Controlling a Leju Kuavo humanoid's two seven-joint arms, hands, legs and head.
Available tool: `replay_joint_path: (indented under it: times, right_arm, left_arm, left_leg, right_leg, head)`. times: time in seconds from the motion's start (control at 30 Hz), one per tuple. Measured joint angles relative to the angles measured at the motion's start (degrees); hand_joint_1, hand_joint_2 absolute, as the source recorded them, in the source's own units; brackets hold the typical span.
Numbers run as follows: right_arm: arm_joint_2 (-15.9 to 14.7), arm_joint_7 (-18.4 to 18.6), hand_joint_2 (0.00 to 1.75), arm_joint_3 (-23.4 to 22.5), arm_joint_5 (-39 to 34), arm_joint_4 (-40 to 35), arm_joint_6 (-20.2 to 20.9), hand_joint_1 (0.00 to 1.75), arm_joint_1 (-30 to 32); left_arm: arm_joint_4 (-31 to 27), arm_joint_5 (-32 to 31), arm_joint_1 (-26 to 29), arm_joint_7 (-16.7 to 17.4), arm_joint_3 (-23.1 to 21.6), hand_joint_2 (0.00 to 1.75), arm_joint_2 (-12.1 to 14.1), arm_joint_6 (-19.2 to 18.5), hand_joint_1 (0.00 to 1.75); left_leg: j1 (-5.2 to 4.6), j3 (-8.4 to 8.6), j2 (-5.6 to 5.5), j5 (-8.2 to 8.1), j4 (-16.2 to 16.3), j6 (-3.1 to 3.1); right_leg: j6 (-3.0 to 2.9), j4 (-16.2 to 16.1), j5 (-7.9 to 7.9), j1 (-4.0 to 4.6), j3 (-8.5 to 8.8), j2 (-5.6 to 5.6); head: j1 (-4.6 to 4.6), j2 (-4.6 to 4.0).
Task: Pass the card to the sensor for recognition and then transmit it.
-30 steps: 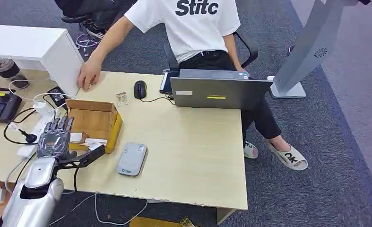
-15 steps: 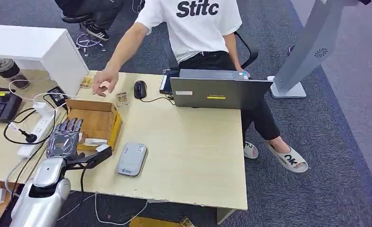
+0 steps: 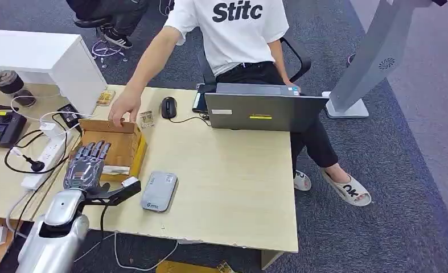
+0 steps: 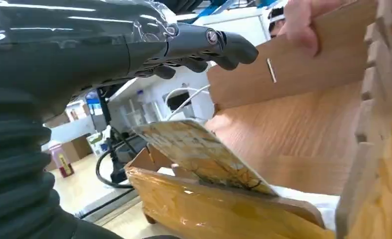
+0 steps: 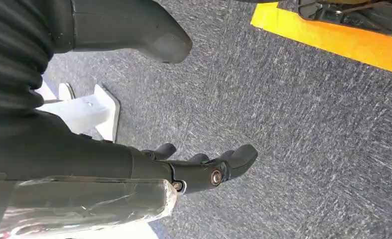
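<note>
1. We see the left hand (image 3: 86,165) open over the near end of the box (image 3: 114,149), fingers spread, holding nothing.
2. The card (image 4: 201,155) leans tilted inside the box.
3. A person's hand (image 3: 124,111) touches the box's far wall.
4. Our right hand (image 5: 198,167) hangs empty over the carpet.

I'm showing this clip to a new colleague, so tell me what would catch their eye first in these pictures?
Probably the silver left hand, fingers spread above the near end of the open wooden box at the desk's left side, where a card leans on the box's near wall. Next, the person's hand holding the box's far wall, reaching from the seat behind the grey laptop. The grey sensor lies flat just right of the box.
</note>
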Motion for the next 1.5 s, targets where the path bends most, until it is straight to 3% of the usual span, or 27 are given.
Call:
replay_joint_path:
  times: [0.67,0.73,0.77,0.8,0.83,0.9,1.5]
  right_arm:
    - [-0.26,0.02,1.75,0.98,0.0,0.0,0.0,0.0,0.0]
    - [-0.28,0.02,1.75,0.98,0.0,0.0,0.0,0.0,0.01]
    - [-0.31,0.02,1.75,0.98,0.0,0.0,0.0,0.0,0.01]
    - [-0.33,0.02,1.75,0.98,0.0,0.0,0.0,0.0,0.01]
    - [-0.33,0.02,1.75,0.98,0.0,0.0,0.02,0.0,0.01]
    - [-0.35,0.02,1.75,0.98,0.0,0.0,0.04,0.0,0.01]
    - [-0.44,-0.15,1.75,0.98,0.0,0.0,-0.11,0.0,0.05]
  left_arm:
    - [0.92,-0.02,-2.19,-0.98,0.0,1.75,-1.86,0.5,0.02]
    - [0.98,0.0,-2.27,-1.13,0.0,1.75,-1.97,0.5,0.21]
    - [1.09,0.0,-2.35,-1.4,0.02,1.75,-2.01,0.48,0.63]
    - [1.16,0.0,-2.39,-1.57,0.02,1.75,-2.1,0.39,1.26]
    - [1.2,0.0,-2.39,-1.88,0.02,1.75,-2.16,0.24,1.52]
    - [1.38,-0.02,-2.4,-2.36,0.09,1.75,-2.32,-0.15,1.71]
    - [2.82,0.0,-2.18,-3.76,1.42,1.75,-2.99,-0.92,1.75]
  left_leg:
    - [0.0,0.0,-0.01,0.0,0.0,0.0]
    - [0.0,0.0,0.0,0.0,0.0,0.0]
    - [0.0,0.0,0.0,0.0,0.0,0.0]
    - [0.0,0.0,0.0,0.0,0.0,0.0]
    - [0.0,0.0,0.0,0.0,0.0,0.0]
    - [0.0,-0.01,0.0,0.0,0.0,0.0]
    - [0.0,-0.02,0.02,-0.01,0.0,0.0]
  right_leg:
    - [0.0,0.0,0.0,0.0,0.01,0.0]
    - [0.0,0.0,0.01,0.0,0.0,0.0]
    - [0.0,0.0,0.01,0.0,0.01,0.0]
    - [0.0,0.0,0.01,0.0,0.01,0.0]
    - [0.0,0.0,0.01,0.0,0.01,0.0]
    - [0.0,0.0,0.01,0.0,0.01,0.0]
    - [0.0,0.0,0.0,0.0,0.0,0.01]
  head:
    - [0.0,0.0]
    - [0.0,0.0]
    - [0.0,0.0]
    - [0.0,0.0]
    - [0.0,0.0]
    - [0.0,0.0]
    - [0.0,0.0]
